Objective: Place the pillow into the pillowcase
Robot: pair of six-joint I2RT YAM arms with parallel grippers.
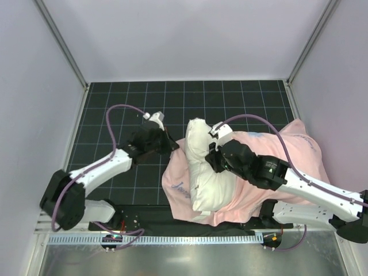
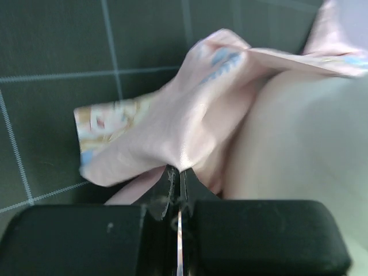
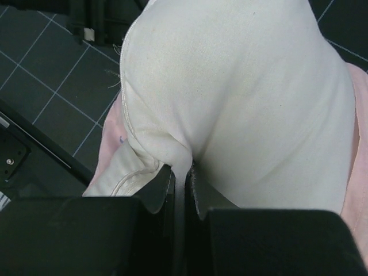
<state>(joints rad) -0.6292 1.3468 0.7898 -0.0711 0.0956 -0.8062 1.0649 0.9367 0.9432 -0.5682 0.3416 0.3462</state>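
The pillow is a plump, off-white stuffed cushion. It stands humped and bent on the dark gridded bench, one rounded end raised at the far side and the other sagging toward the near edge. In the right wrist view the pillow fills most of the frame. Its cloth is smooth and slightly creased, and a stitched seam with a few loose threads runs down its left edge.

The pillowcase lies under the pillow and spreads out to its right as a wide, pale pink sheet. More of it shows just left of the pillow's near end, where there is some blue printed lettering.

The left arm reaches in from the pillow's left. Its jaws are together, clamped on a bunched edge of the pillowcase just beside the pillow's far end. In the left wrist view the pillowcase rises from the pinch as a glossy pink fold. One turned-over corner shows yellow and blue print, and a pale rounded mass lies to the right of the fold.

The right arm comes across the pillowcase from the pillow's right. Its jaws are closed on a gathered fold of the pillow's cloth close to the seam.
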